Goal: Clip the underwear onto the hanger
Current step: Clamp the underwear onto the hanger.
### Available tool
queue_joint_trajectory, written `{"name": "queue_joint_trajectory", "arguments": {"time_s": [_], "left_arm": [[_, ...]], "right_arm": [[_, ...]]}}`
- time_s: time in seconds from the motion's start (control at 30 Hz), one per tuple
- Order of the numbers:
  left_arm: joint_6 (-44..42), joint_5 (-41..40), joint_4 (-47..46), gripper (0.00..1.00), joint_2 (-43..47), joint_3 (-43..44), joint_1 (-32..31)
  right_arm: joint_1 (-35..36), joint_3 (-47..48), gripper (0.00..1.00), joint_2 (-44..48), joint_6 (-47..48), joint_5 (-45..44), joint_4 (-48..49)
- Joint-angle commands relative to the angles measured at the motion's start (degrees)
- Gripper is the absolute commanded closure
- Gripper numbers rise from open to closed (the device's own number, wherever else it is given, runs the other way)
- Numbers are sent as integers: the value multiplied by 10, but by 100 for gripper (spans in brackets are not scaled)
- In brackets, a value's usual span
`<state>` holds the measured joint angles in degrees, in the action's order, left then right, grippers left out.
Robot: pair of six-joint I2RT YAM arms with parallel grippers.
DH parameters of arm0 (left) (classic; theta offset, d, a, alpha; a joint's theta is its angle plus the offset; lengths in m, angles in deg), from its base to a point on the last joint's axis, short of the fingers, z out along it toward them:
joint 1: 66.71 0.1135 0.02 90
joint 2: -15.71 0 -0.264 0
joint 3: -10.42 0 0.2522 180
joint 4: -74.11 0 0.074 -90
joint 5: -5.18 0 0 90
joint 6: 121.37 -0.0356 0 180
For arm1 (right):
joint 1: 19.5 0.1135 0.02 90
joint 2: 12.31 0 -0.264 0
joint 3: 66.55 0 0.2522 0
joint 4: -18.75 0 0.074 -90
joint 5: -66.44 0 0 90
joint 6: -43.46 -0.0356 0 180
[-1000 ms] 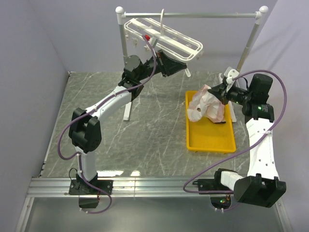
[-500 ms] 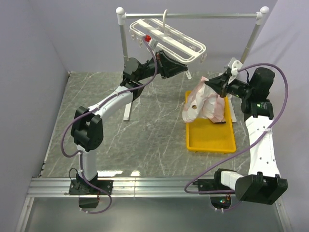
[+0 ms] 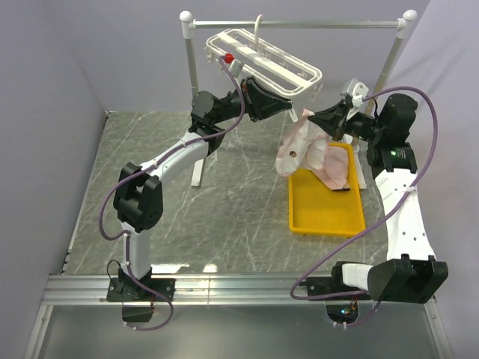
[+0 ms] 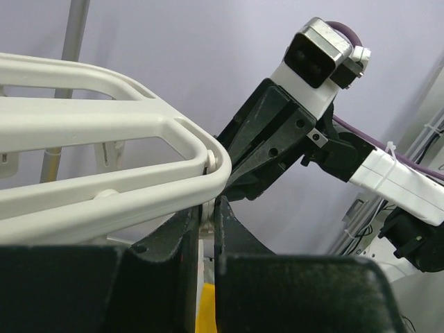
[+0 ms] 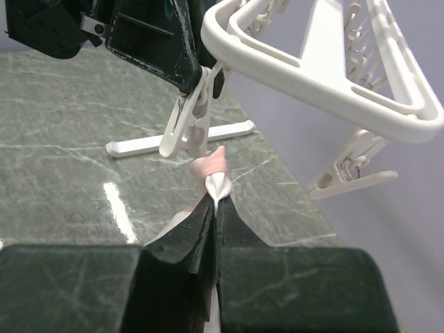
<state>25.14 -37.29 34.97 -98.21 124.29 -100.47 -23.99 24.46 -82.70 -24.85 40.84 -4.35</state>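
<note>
The white hanger (image 3: 263, 63) hangs by its hook from the grey rail. My left gripper (image 3: 289, 107) is shut on one dangling clip (image 4: 203, 214) at the hanger's near right corner (image 4: 208, 163). My right gripper (image 3: 313, 118) is shut on a bunched edge of pale pink underwear (image 3: 298, 146), which hangs down above the tray's far left corner. In the right wrist view, the underwear tip (image 5: 217, 170) pokes out of my shut right gripper (image 5: 217, 201), just below the held clip (image 5: 189, 121) and apart from it. More pink underwear (image 3: 337, 168) lies in the tray.
A yellow tray (image 3: 325, 213) sits on the marble table at right. The grey rail stand (image 3: 299, 24) with white ball ends spans the back, and its white foot (image 5: 180, 139) lies on the table. Another free clip (image 5: 347, 170) hangs at the hanger's right end.
My right gripper has lifted the pink underwear out of the tray, up and left toward the hanger clip. The hanger has shifted slightly right.
</note>
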Motion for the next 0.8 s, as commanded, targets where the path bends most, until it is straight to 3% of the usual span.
{"name": "queue_joint_trajectory", "arguments": {"time_s": [0.0, 0.6, 0.77], "left_arm": [[11, 24, -41, 100, -9, 30, -5], [-5, 20, -62, 100, -12, 33, -8], [-9, 26, -70, 100, -12, 36, -7]], "right_arm": [[11, 33, 100, -8, -15, 6, 35], [19, 46, 100, -16, -97, 34, 83], [19, 65, 100, -19, -44, 35, 10]]}}
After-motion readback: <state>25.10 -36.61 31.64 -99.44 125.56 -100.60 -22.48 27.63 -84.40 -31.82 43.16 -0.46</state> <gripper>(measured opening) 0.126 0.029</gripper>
